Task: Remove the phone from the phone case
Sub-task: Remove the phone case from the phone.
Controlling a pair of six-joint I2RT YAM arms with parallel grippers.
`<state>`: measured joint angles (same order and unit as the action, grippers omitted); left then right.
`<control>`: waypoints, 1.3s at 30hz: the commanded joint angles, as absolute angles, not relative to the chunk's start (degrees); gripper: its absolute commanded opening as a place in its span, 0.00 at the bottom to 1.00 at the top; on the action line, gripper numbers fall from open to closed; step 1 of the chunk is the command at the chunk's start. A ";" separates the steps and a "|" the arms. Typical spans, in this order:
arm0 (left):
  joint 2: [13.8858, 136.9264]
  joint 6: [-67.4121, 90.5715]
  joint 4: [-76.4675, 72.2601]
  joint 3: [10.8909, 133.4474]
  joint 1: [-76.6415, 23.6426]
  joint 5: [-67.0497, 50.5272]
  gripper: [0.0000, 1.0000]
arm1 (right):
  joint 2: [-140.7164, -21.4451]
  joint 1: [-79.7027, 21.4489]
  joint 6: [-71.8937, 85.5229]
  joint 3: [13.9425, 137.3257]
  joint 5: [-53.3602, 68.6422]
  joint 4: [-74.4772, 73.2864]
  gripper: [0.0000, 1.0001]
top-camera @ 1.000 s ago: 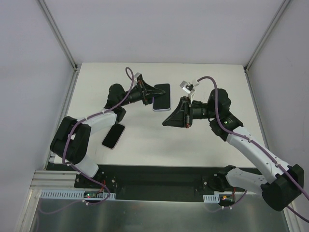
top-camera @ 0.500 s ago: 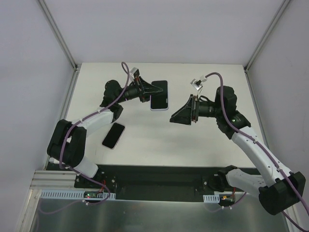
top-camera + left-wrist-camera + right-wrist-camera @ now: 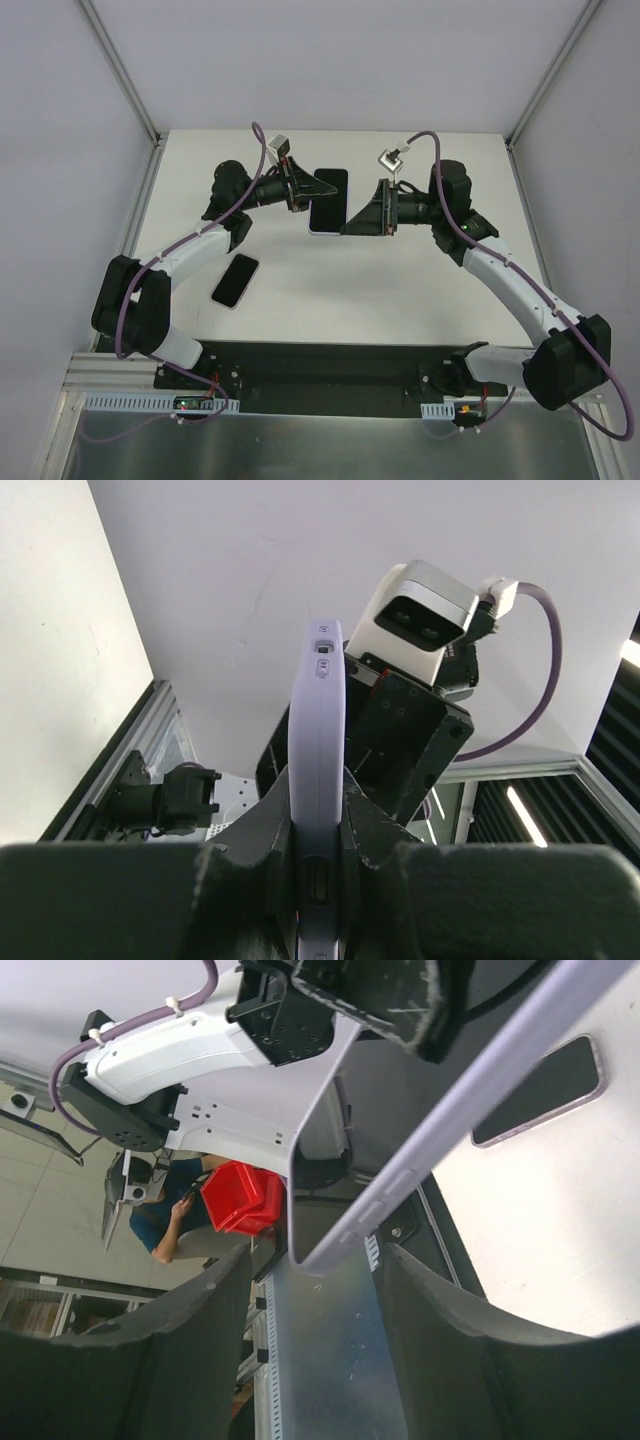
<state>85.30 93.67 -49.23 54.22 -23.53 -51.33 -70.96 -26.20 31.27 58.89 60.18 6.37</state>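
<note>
The left gripper [image 3: 317, 865] is closed on the phone case [image 3: 317, 720]. One finger [image 3: 245, 835] presses each broad side, and the lavender shell stands edge-on between them. The side buttons of the case sit near the far end, away from this gripper's palm. From above, the case sticks out past the fingertips toward the right arm. The dark front of the phone [image 3: 330, 192] fills its upturned face, with a lavender strip along the nearer edge.

Just past the free end of the case is the right gripper [image 3: 346, 228], pointing back at the left one. Its jaws are spread wide. In the right wrist view, a rounded corner of the case lies in the gap between the two fingers [image 3: 150, 1350]. It seems to touch neither of them, though the view does not settle this. The grey camera box [image 3: 420, 605] on the right wrist shows just beyond the tip of the case in the left wrist view.

Farther off, well behind the left gripper and beside that arm's forearm, a flat dark handset [image 3: 235, 281] with a thin lilac rim lies on the white worktop [image 3: 400, 290]. Neither gripper is touching it. From the right gripper it lies past the held case, flat on the surface below.
</note>
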 commanded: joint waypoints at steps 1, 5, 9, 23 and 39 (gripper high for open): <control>82.79 92.64 -52.21 57.13 -23.38 -52.47 0.00 | -71.28 -27.24 32.69 61.61 63.28 10.28 0.54; 82.97 92.81 -52.29 57.22 -23.29 -52.29 0.00 | -72.15 -27.86 32.61 62.05 64.16 10.72 0.45; 83.14 93.16 -52.65 56.95 -23.29 -52.21 0.00 | -72.95 -29.09 32.69 61.96 65.13 11.25 0.36; 83.49 95.71 -54.14 56.78 -23.29 -52.73 0.00 | -72.16 -30.23 25.77 61.44 65.65 11.78 0.01; 84.99 104.06 -55.98 52.38 -26.63 -48.17 0.00 | -63.20 -31.03 9.67 58.10 61.61 12.30 0.01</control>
